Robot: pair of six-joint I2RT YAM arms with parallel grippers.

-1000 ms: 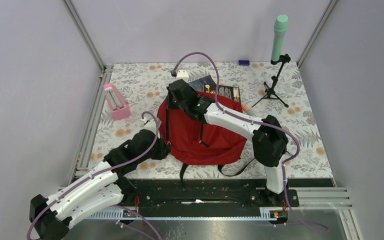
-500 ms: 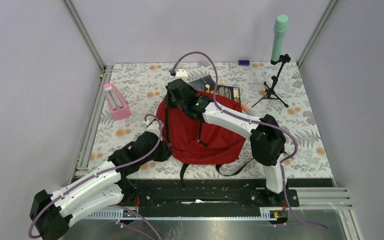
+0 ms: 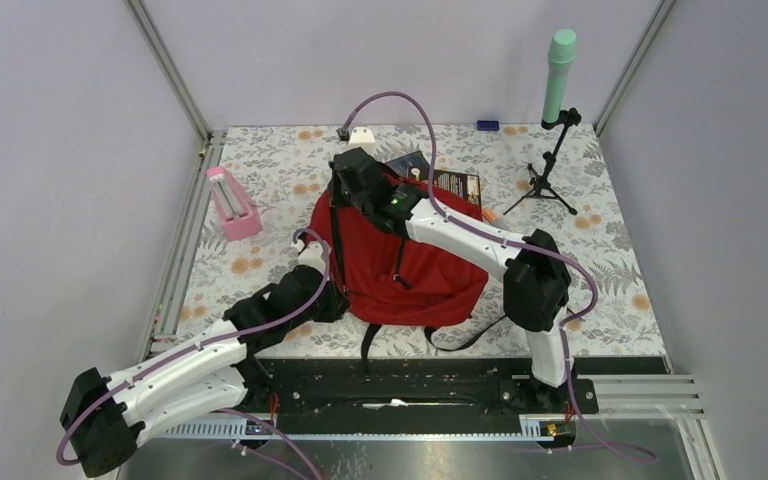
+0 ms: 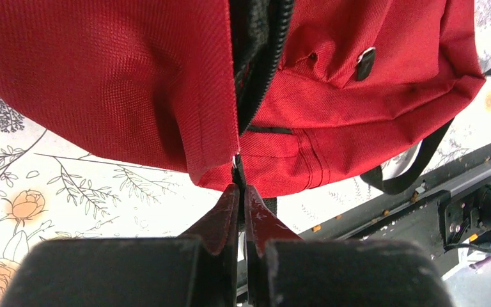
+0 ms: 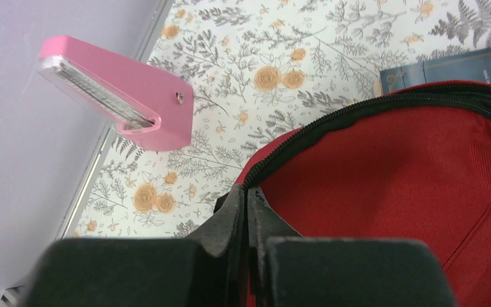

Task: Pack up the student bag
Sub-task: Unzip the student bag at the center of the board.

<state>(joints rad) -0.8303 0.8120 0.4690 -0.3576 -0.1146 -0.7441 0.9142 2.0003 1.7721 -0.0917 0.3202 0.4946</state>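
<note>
The red student bag (image 3: 415, 265) lies in the middle of the flowered table. My left gripper (image 3: 334, 291) is at the bag's near-left edge. In the left wrist view it (image 4: 240, 187) is shut on the black zipper tail (image 4: 237, 171) hanging from the red fabric (image 4: 102, 77), and the zipper gapes open above it (image 4: 265, 45). My right gripper (image 3: 343, 178) is at the bag's far-left top. In the right wrist view it (image 5: 247, 190) is shut on the edge of the bag's opening, where the open black zipper (image 5: 358, 105) runs.
A pink case (image 3: 232, 203) stands left of the bag. A dark book (image 3: 452, 183) lies under the bag's far edge. A small tripod (image 3: 547, 185) with a green cylinder (image 3: 560, 70) stands at the back right, and a small dark blue block (image 3: 362, 136) at the back. Black straps (image 3: 460, 335) trail toward the base rail.
My right gripper has moved a little farther back and left with the edge of the bag's opening. The bag's left side has bunched up and shifted. My left arm has edged forward and to the right.
</note>
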